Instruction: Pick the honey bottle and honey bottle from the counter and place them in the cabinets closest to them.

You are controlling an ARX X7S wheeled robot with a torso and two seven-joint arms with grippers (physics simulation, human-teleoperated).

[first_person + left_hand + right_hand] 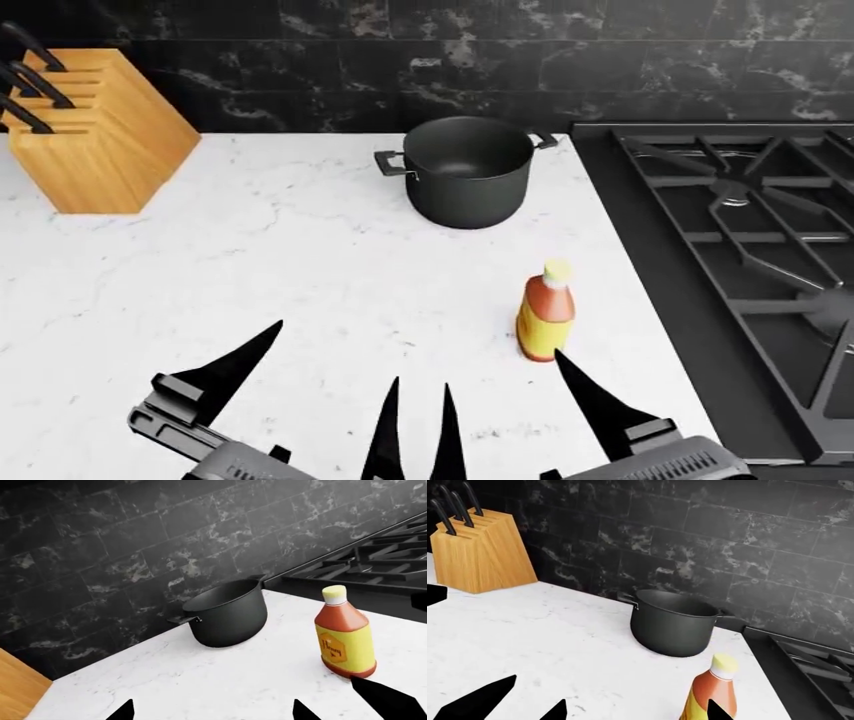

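Observation:
One honey bottle (547, 312) stands upright on the white marble counter (267, 270), near the stove edge. It has an amber body, orange shoulder and pale yellow cap. My right gripper (501, 368) is open, and its outer fingertip lies just short of the bottle's base. In the right wrist view the honey bottle (710, 692) shows just beyond that gripper (636, 702), by one fingertip. My left gripper (338, 351) is open and empty beside it. From the left wrist, the honey bottle (343, 635) stands off to the side of the left gripper (213, 702). The cabinets are out of view.
A black pot (467, 170) stands behind the bottle by the dark tiled wall. A wooden knife block (94, 130) sits at the back left. A gas stove (747, 250) with black grates borders the counter on the right.

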